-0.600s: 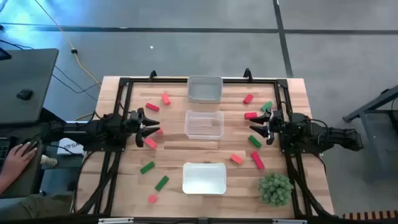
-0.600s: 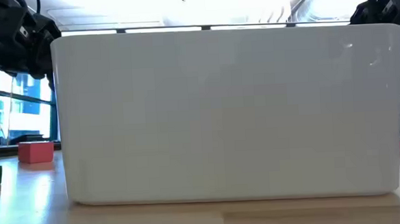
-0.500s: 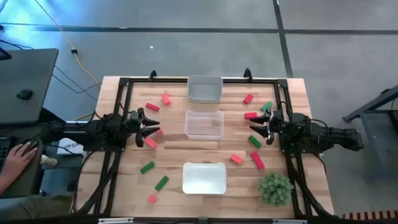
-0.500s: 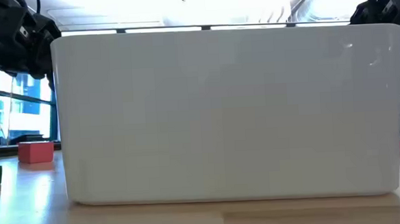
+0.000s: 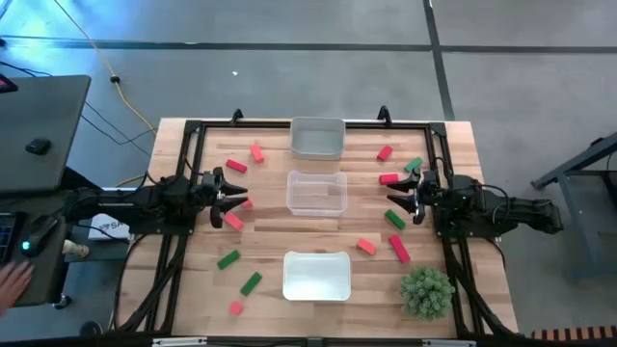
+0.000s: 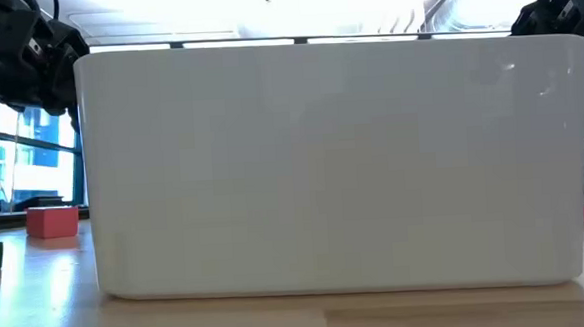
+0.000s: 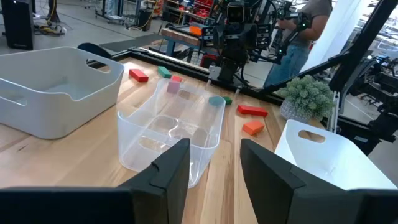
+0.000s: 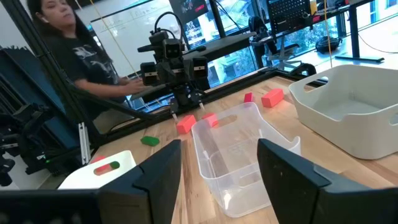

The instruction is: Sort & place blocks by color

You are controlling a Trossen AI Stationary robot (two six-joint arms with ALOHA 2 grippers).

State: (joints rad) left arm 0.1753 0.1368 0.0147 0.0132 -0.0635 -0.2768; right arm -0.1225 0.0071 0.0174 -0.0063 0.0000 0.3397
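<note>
Small blocks lie flat on the wooden table. On the left are pink-red ones (image 5: 236,166) (image 5: 257,151) (image 5: 233,222) and green ones (image 5: 228,258) (image 5: 251,282). On the right are an orange-red one (image 5: 385,152), green ones (image 5: 413,165) (image 5: 395,219) and crimson ones (image 5: 398,249). My left gripper (image 5: 234,197) (image 7: 214,155) hovers open left of the clear tray (image 5: 316,193), with nothing between its fingers. My right gripper (image 5: 398,199) (image 8: 219,155) hovers open right of that tray, also with nothing between its fingers.
A grey tray (image 5: 317,138) stands at the far middle and a white tray (image 5: 316,275) at the near middle, filling the low view (image 6: 332,161). A bushy green plant (image 5: 426,292) stands near right. A person (image 8: 68,37) is at the table's left side, by a laptop (image 5: 39,145).
Both arms have kept still. The person's hand beyond the table's left side has drawn back from the laptop toward the near side.
</note>
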